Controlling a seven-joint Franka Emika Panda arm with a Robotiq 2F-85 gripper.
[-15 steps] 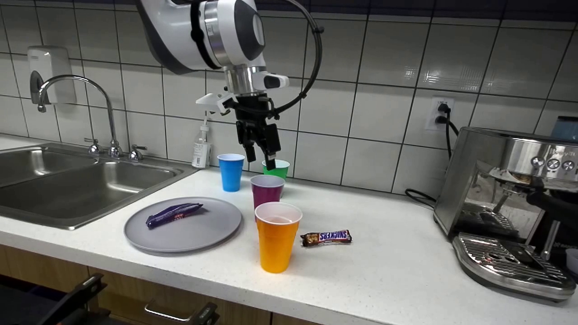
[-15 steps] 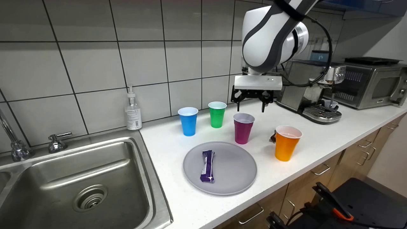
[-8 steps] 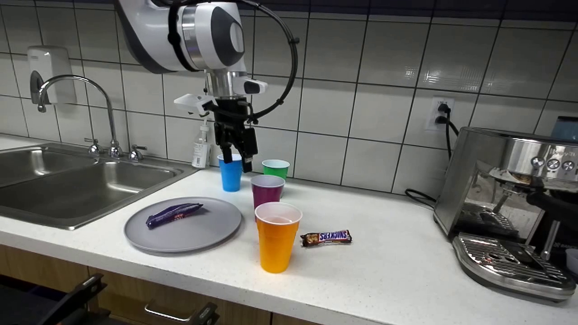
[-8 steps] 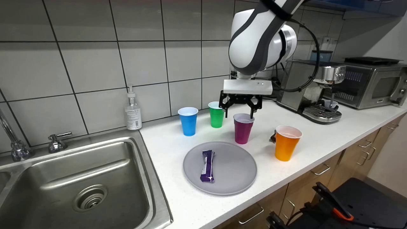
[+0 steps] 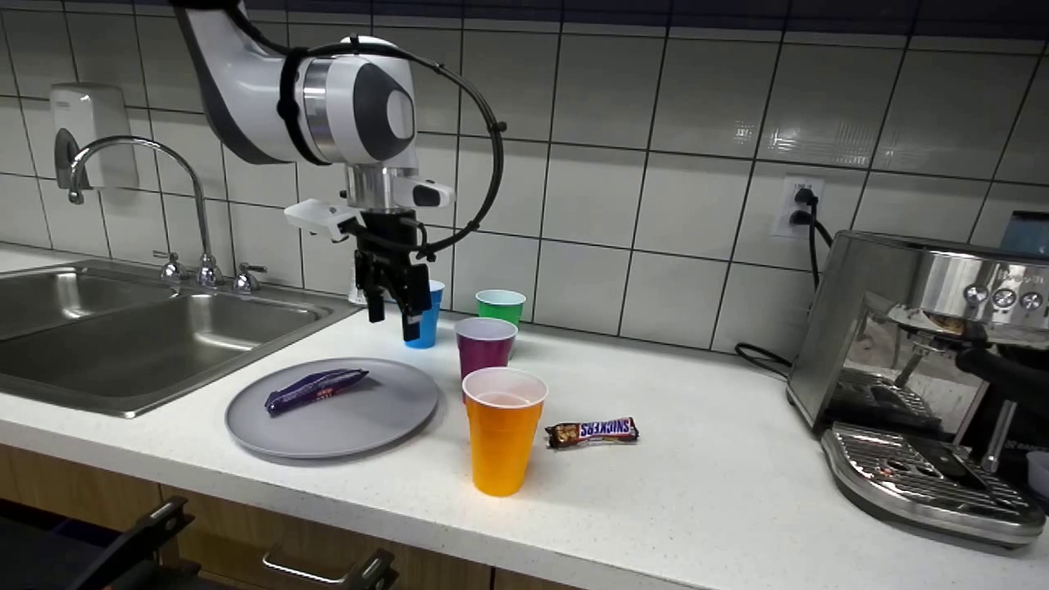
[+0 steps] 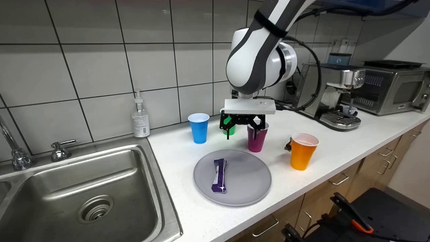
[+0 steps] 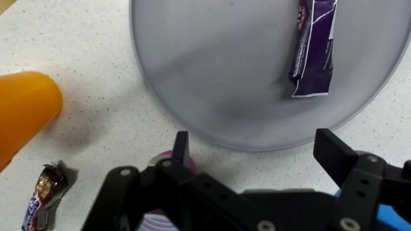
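- Fingers [image 7: 334, 155] apart, above desk [image 5: 697, 475] by back edge of plate [image 6: 245, 178].
- Purple-wrapped bar [image 7: 316, 61] lying on plate.
- Orange cup [image 5: 503, 438] near desk's front edge.

A purple-wrapped bar [image 6: 219, 176] lies off-center on a round gray plate [image 6: 248, 179].
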